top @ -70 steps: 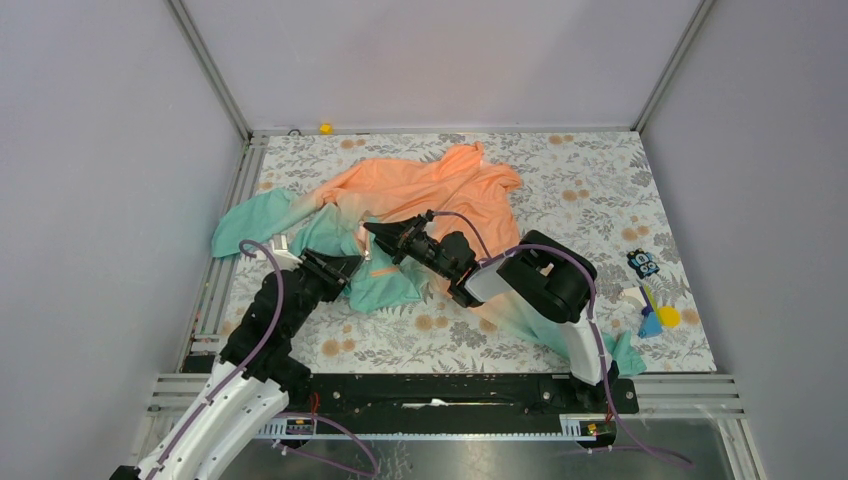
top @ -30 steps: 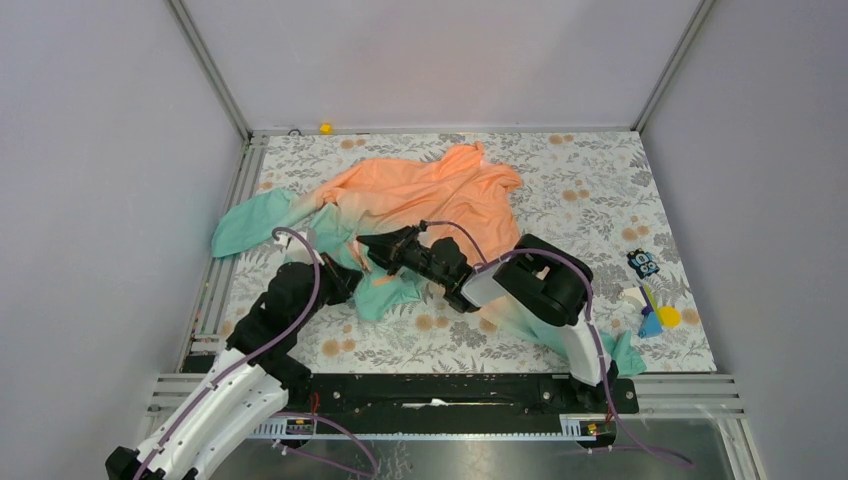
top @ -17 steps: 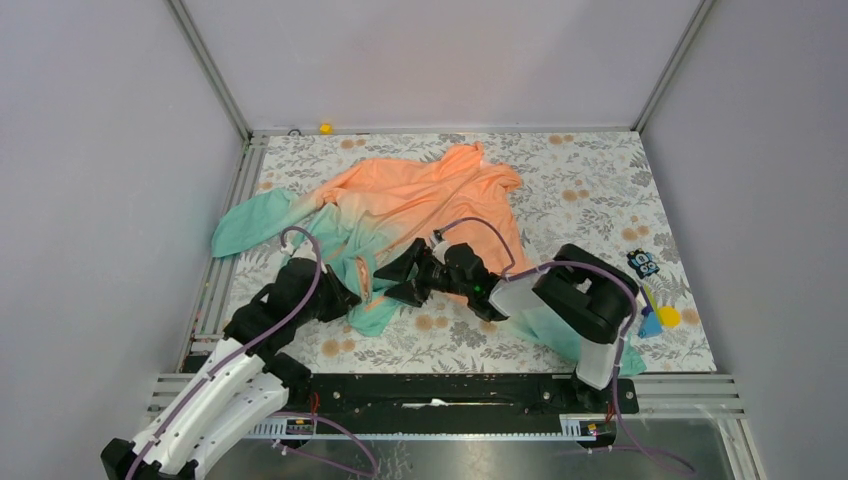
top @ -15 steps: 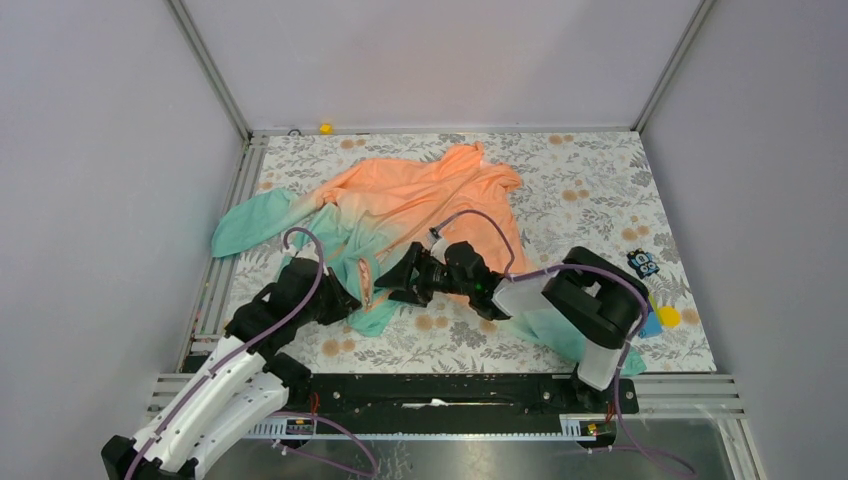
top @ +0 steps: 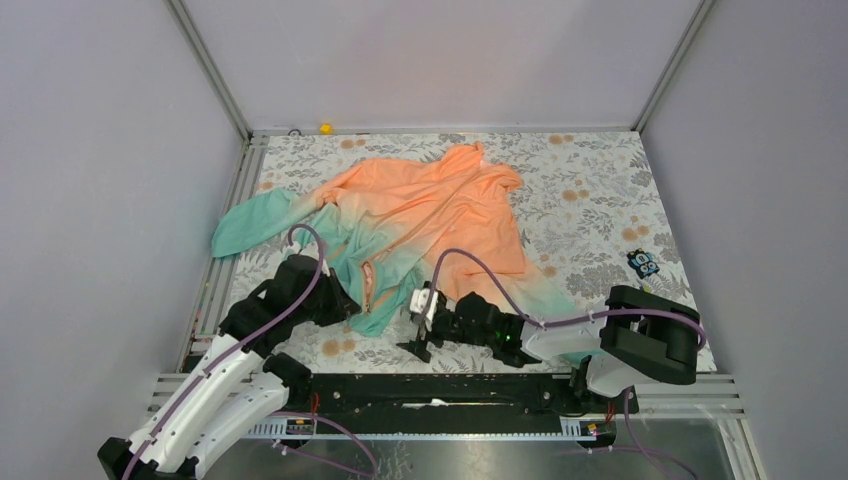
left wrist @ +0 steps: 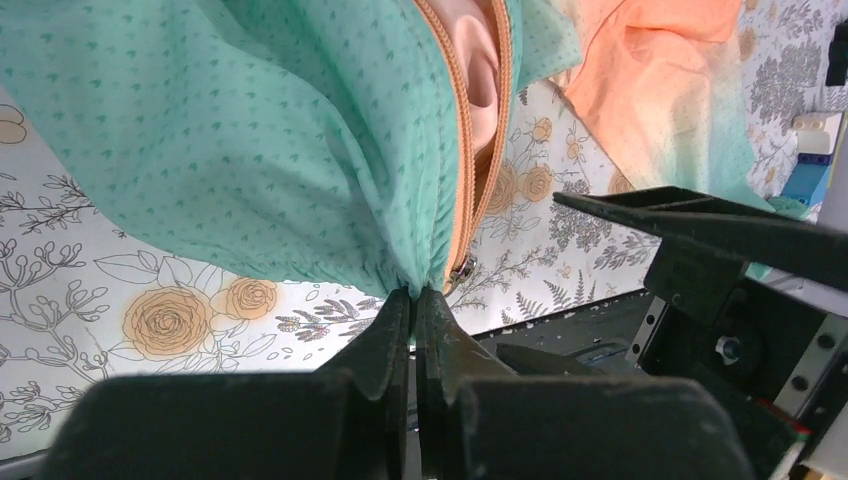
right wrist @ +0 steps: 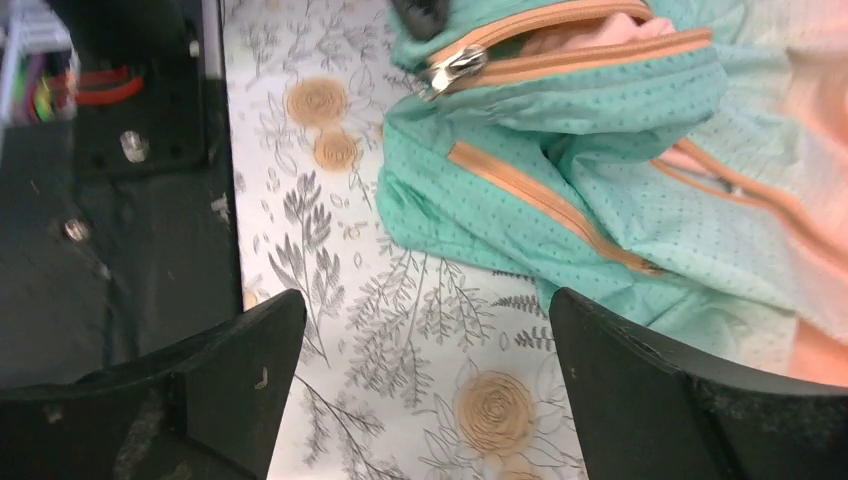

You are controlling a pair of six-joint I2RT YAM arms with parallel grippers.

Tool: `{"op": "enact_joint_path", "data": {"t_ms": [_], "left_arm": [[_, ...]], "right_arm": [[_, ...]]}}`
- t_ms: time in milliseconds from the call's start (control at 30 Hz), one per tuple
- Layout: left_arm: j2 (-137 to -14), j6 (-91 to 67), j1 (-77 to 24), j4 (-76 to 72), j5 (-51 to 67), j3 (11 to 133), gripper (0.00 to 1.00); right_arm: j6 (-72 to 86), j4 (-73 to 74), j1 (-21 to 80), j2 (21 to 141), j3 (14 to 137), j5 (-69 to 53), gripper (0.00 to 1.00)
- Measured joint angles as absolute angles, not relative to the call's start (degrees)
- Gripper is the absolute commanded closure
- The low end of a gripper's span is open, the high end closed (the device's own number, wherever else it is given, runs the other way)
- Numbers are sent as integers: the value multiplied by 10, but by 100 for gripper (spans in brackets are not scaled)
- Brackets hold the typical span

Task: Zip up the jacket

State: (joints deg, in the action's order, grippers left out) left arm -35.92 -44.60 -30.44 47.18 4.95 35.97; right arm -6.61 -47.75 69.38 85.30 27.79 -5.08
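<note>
The jacket [top: 440, 210] lies spread on the floral table, orange at the far end fading to teal at the near hem. My left gripper [top: 345, 305] is shut on the teal hem [left wrist: 400, 275] right beside the bottom of the orange zipper [left wrist: 461, 150]. The metal slider [left wrist: 460, 270] hangs just right of the pinch. My right gripper [top: 420, 330] stands wide open and low over bare table near the front edge, right of the hem, holding nothing. In the right wrist view the slider [right wrist: 450, 68] and the partly open zipper lie beyond my open fingers [right wrist: 250, 360].
The black front rail [top: 450, 385] runs just below both grippers. Small toys [top: 645, 263] and coloured pieces [top: 660, 317] sit at the table's right edge. A small yellow object [top: 325, 128] rests at the back edge. Metal frame posts line the left side.
My right gripper opened, let go of the jacket and drew back toward the front edge. My left gripper pulled the hem toward the near side, and the jacket front now lies flatter.
</note>
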Motion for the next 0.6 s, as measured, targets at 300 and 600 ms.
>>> {"op": "enact_joint_path", "data": {"t_ms": [300, 600], "left_arm": [[-355, -431, -304, 476, 59, 360, 100], [-333, -432, -304, 476, 59, 360, 100]], "right_arm": [[-337, -694, 761, 908, 237, -46, 34], [-491, -818, 804, 1079, 288, 40, 32]]}}
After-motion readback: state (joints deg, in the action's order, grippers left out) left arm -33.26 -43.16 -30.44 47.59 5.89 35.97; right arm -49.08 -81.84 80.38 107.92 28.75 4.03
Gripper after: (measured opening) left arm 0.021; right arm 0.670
